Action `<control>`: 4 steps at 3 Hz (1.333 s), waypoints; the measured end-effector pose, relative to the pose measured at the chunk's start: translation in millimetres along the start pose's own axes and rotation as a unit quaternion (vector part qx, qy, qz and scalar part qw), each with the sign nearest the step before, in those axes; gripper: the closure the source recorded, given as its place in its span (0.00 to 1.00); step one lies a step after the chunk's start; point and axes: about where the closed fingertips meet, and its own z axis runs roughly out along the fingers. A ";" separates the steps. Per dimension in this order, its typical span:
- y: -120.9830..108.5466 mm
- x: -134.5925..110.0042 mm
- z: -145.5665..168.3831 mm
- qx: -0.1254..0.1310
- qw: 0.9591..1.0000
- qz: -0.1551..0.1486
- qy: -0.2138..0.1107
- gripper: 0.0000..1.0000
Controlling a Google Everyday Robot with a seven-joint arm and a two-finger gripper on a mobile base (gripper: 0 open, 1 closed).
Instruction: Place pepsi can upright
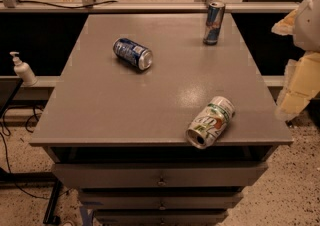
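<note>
The pepsi can (132, 53), short and dark blue with white markings and silver ends, lies on its side on the grey cabinet top (150, 95), at the back left. Its silver end faces front right. My gripper (300, 65) shows as pale cream and yellow parts at the right edge of the view, off the right side of the cabinet and far from the pepsi can. It holds nothing that I can see.
A tall slim blue-silver can (214, 22) stands upright at the back right. A pale green-white can (211, 121) lies on its side near the front right edge. A pump bottle (22, 69) stands on a ledge to the left. Drawers are below the top.
</note>
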 end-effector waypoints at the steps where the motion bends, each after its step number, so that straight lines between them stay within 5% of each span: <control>1: 0.0 0.0 0.0 0.000 1.000 0.000 0.000 0.00; 2: -11.5 -17.7 4.8 -0.001 0.999 -0.013 -0.029 0.00; 4: -46.6 -113.5 44.4 -0.015 0.994 -0.021 -0.105 0.00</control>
